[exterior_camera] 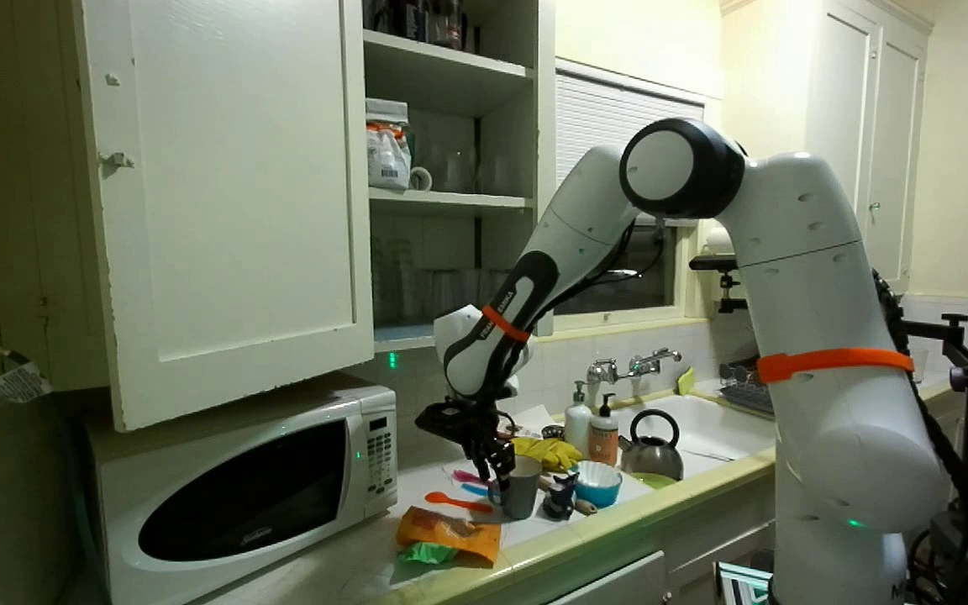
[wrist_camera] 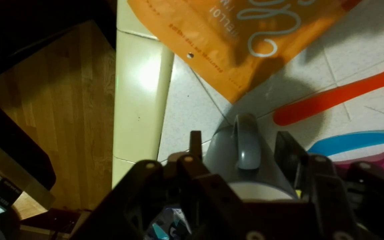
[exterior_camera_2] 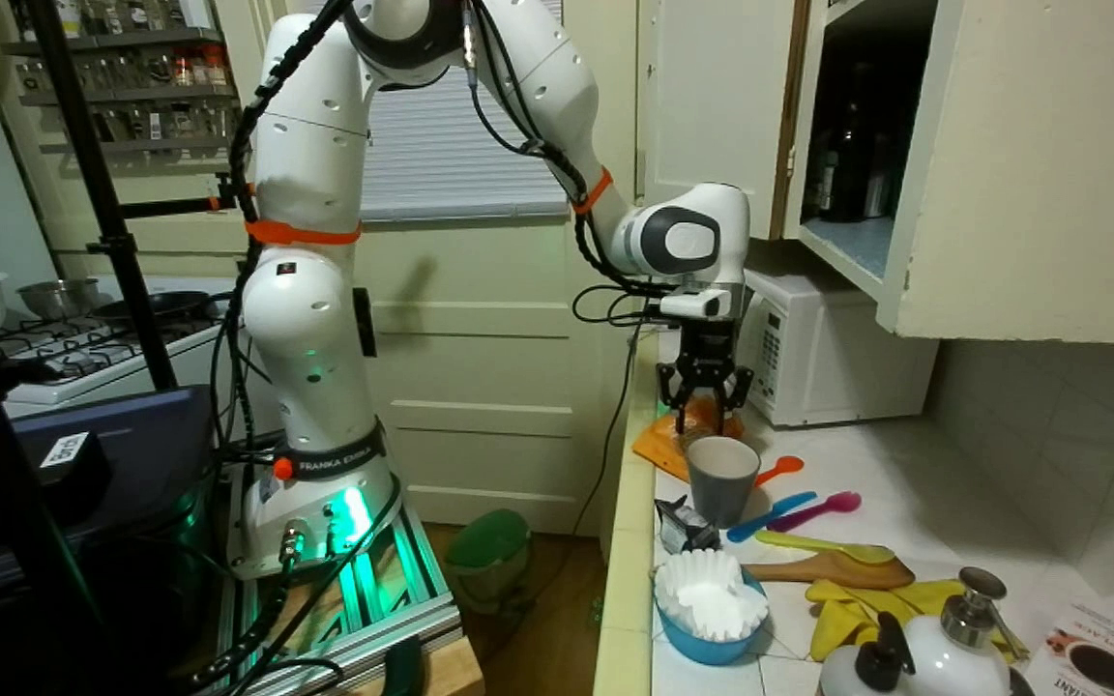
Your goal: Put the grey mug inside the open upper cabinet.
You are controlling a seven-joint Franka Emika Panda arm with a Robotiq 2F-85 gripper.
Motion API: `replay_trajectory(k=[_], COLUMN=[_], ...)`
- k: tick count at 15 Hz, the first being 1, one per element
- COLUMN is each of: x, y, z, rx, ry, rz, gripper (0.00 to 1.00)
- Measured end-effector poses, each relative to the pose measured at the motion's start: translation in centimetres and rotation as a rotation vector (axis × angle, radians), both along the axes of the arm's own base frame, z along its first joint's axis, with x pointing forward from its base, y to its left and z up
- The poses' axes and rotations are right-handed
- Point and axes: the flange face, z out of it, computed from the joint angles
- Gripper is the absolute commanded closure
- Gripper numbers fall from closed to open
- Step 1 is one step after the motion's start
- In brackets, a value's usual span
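Gripper (wrist_camera: 240, 143), black and two-fingered: fingers spread wide, flanking the handle of the plain grey cylindrical mug (exterior_camera_2: 721, 488), which stands upright on the white tiled countertop (exterior_camera_2: 953, 464). Probable step: grasping. Center the handle between the pads, verify depth, then close evenly; contact cannot be confirmed. Lift vertically before turning toward the open white wooden upper cabinet (exterior_camera: 545, 109). Clearance: avoid the flat orange pouch (wrist_camera: 232, 40) near the handle and the small dark patterned object (exterior_camera_2: 685, 529) beside the mug. Clear glasses (exterior_camera: 450, 290) crowd a lower shelf; the large white panelled door (exterior_camera: 236, 193) may restrict approach.
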Motion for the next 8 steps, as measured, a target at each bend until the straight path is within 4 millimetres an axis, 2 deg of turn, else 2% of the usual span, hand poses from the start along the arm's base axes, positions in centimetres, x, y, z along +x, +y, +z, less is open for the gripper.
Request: replay_trajectory(k=[4, 8], x=[-1.1, -1.8], y=[-0.5, -1.3], z=[-0.3, -0.4], rx=[0.008, 0.009], ry=[0.015, 0.022], rz=[0.003, -0.013], gripper=[0.37, 0.44])
